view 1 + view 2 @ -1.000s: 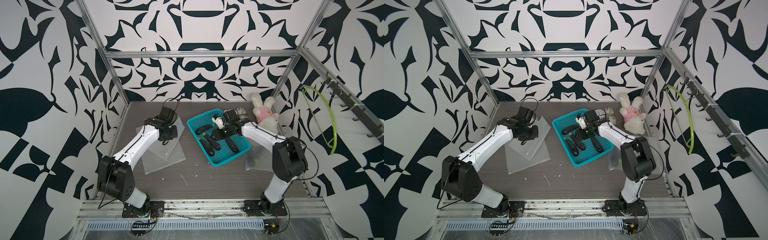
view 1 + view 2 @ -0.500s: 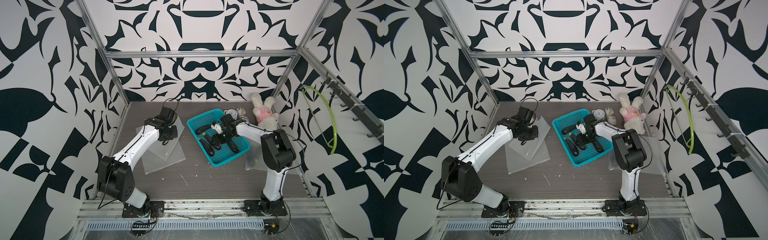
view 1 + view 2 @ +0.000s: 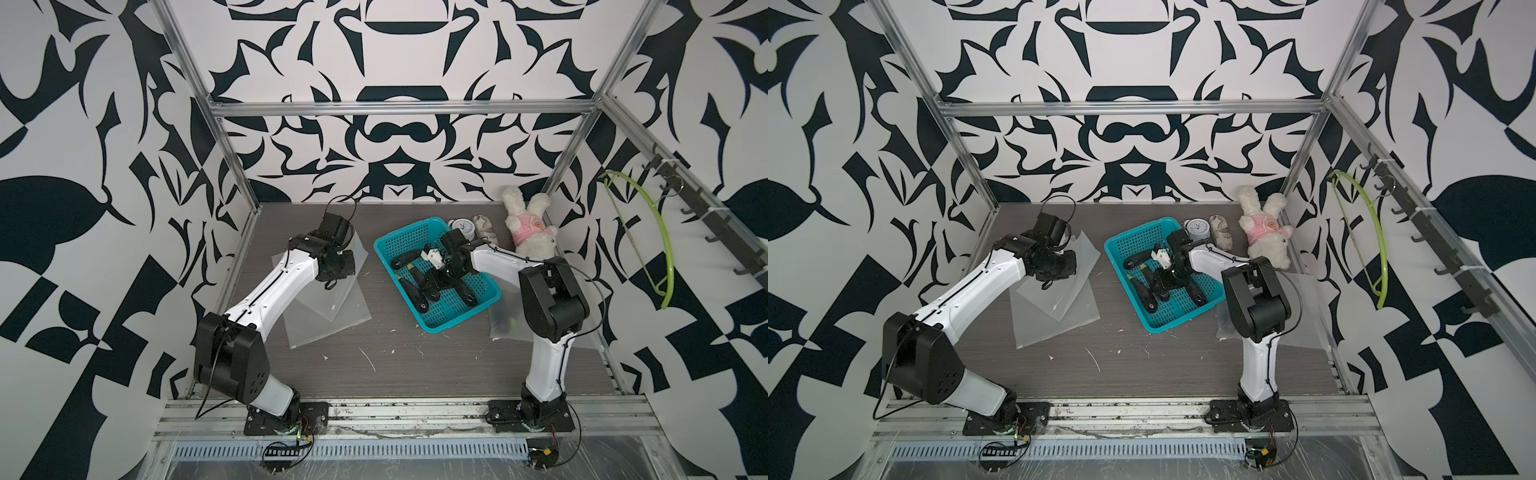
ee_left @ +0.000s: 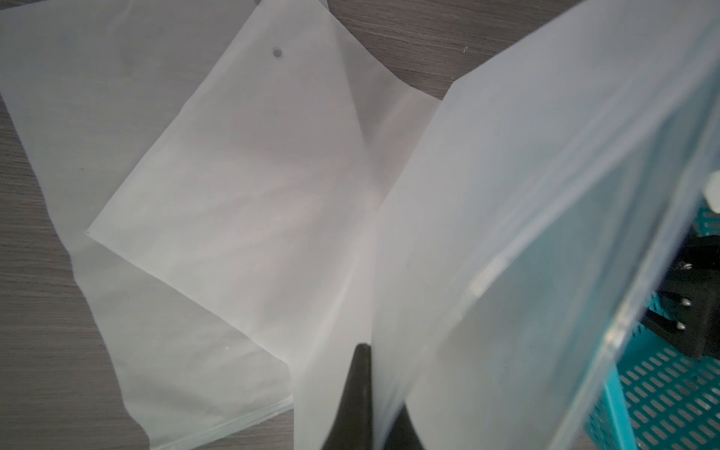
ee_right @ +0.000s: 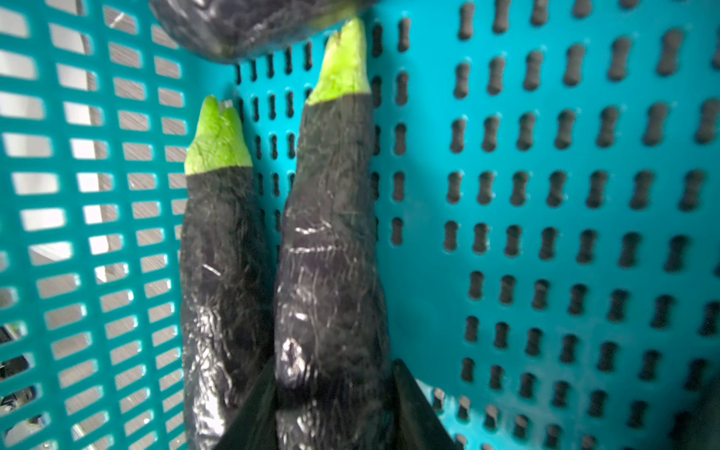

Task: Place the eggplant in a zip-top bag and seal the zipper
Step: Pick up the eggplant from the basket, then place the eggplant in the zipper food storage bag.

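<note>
Teal basket [image 5: 545, 195] holds the eggplant [image 5: 331, 253], just beside a second eggplant [image 5: 222, 272], right gripper [image 5: 333, 397] clamped on its thick end; left gripper [image 4: 376, 374] pinched closed on the zip-top bag [image 4: 526, 195], raised over flat bags [image 4: 233, 195] on the table [image 4: 31, 350].

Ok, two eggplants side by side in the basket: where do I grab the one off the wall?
I'd take the eggplant across its thick body, not the green cap, from above: it lies flat, tapers toward the cap, and its neighbour hugs one side, so one jaw goes into that seam.
</note>
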